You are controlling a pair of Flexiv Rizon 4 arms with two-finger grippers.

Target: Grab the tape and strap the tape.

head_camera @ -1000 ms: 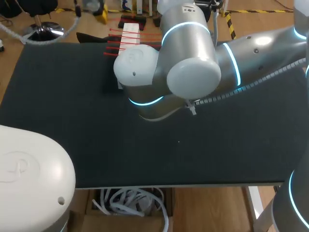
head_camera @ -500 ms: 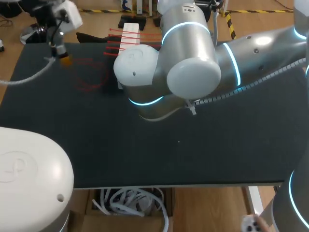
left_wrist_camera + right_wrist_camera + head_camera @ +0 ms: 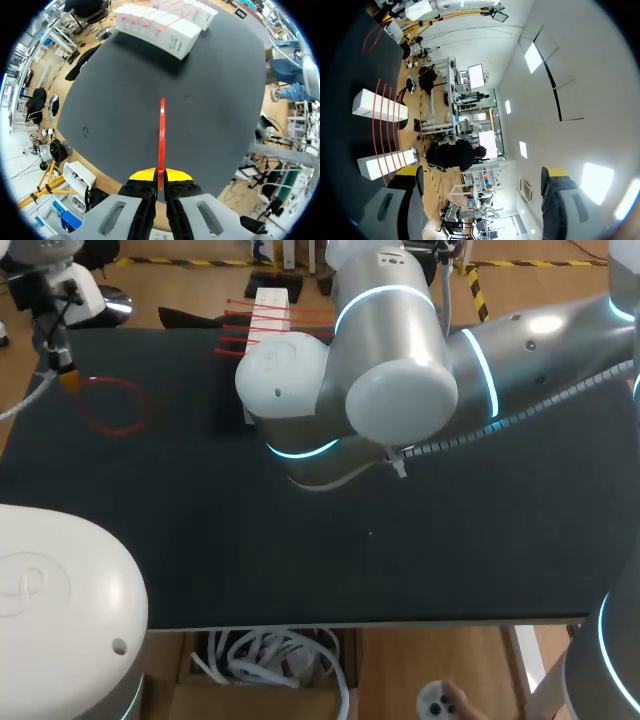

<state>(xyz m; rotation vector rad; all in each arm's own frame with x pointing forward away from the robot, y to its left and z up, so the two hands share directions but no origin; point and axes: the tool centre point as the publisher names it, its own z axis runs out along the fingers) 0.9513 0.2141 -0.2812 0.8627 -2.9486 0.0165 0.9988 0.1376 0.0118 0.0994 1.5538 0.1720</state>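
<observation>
Right arm sits over the middle of the table, right gripper spread wide and empty, likely just keeping clear. White rack at the far edge carries several red straps. Left gripper is clamped on the red tape near the far-left corner, carrying it away from the rack.

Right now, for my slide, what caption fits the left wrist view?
Left gripper shut on a red tape, which points ahead toward the white rack on the black table.
</observation>
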